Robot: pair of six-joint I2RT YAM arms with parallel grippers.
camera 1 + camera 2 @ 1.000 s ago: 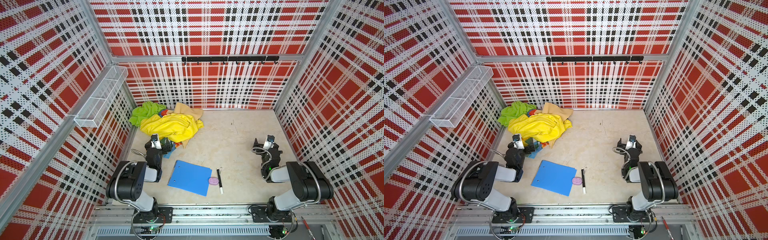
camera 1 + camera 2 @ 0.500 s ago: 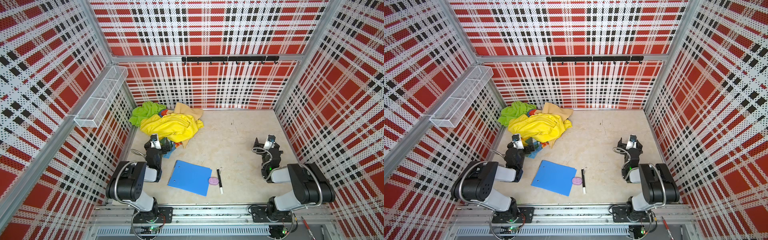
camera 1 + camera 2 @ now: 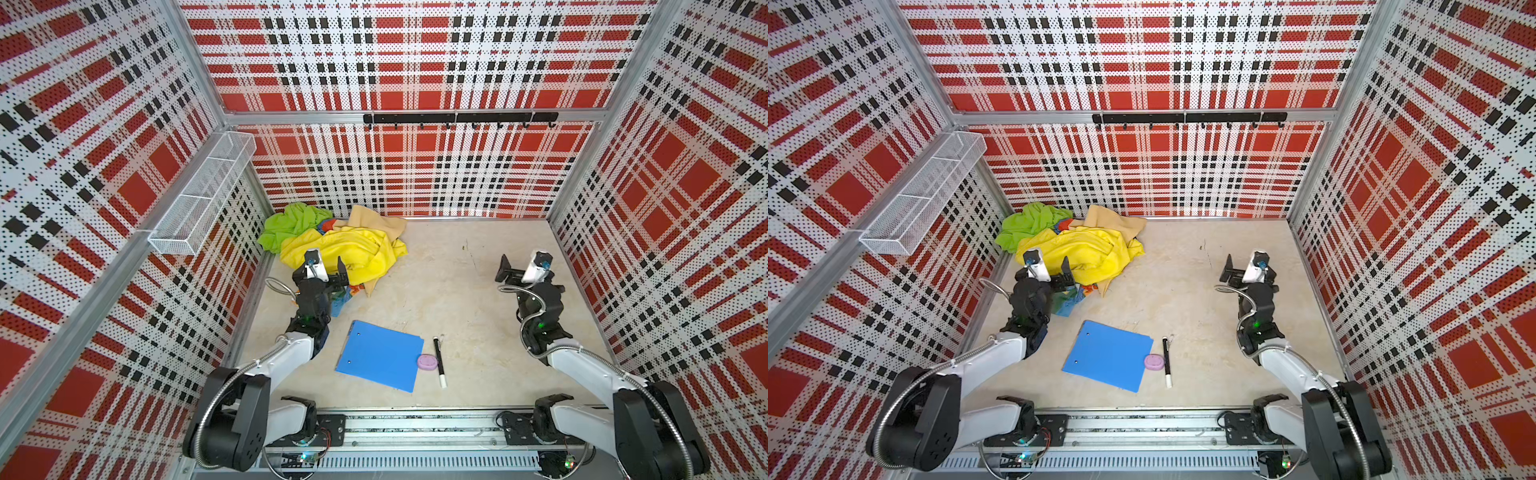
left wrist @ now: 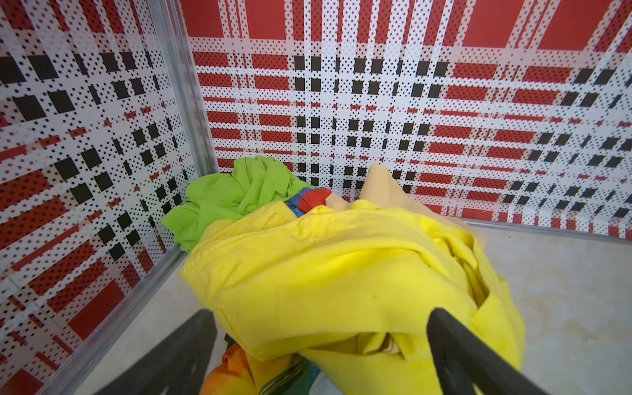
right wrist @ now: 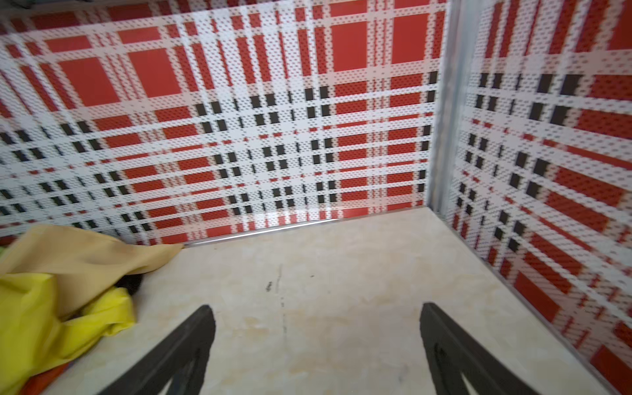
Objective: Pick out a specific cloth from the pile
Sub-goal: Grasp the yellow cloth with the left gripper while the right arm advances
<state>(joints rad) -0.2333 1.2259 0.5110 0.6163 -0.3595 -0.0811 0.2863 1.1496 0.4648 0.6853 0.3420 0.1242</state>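
Overhead, in both top views the pile [image 3: 332, 243] is seen heaped in the far left corner of the table [image 3: 457, 299]: a green cloth [image 3: 291, 224] at the back, a tan cloth [image 3: 376, 220] beside it, a yellow cloth [image 3: 353, 255] on top. Only here are a blue clipboard [image 3: 380, 355], a pink disc [image 3: 427, 360] and a black marker [image 3: 439, 361] shown, near the front edge. The left gripper [image 3: 327, 272] is held high over the pile's near edge, the arm stretched forward. The right gripper [image 3: 521, 269] is held well apart from the pile, over bare table.

From the left wrist, the left gripper [image 4: 320, 312] is shown with jaws spread wide, the yellow fold lying between and ahead of them; contact cannot be settled. A rainbow-striped cloth [image 4: 236, 367] is cut off at the frame's edge.

From the right wrist, slightly blurred, the right gripper [image 5: 316, 307] is shown spread wide on nothing. The cloth [image 5: 131, 283] is glimpsed only here, as a small dark patch tucked under the tan cloth's edge and against the yellow one; the rest is buried.
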